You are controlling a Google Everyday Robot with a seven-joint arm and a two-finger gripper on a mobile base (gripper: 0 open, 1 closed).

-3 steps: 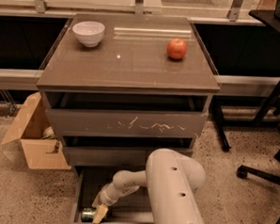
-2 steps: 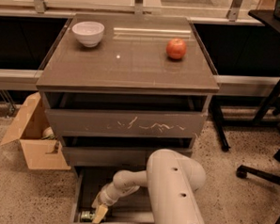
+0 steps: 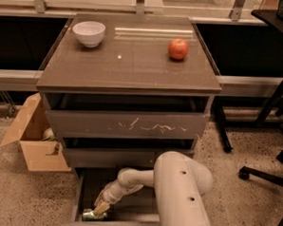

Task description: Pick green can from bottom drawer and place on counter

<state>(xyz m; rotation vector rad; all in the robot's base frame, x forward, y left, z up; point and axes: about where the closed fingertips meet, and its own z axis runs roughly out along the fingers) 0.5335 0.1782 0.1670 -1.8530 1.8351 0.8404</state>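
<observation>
The cream hand [image 3: 101, 209] sits low in the grey-brown drawer [image 3: 78, 197], just beside the dark green can [image 3: 89, 216] with pale mottling. The tabletop [image 3: 134, 67] is glossy grey-brown and bears a white bowl [image 3: 89, 33] and a red apple [image 3: 178, 49]. White scratches mark one drawer front [image 3: 126, 126].

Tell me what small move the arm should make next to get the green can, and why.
Probably ease the gripper a little lower and left onto the green can. The gripper is inside the open bottom drawer, right beside the can, which lies in its front left corner, not yet lifted.
</observation>
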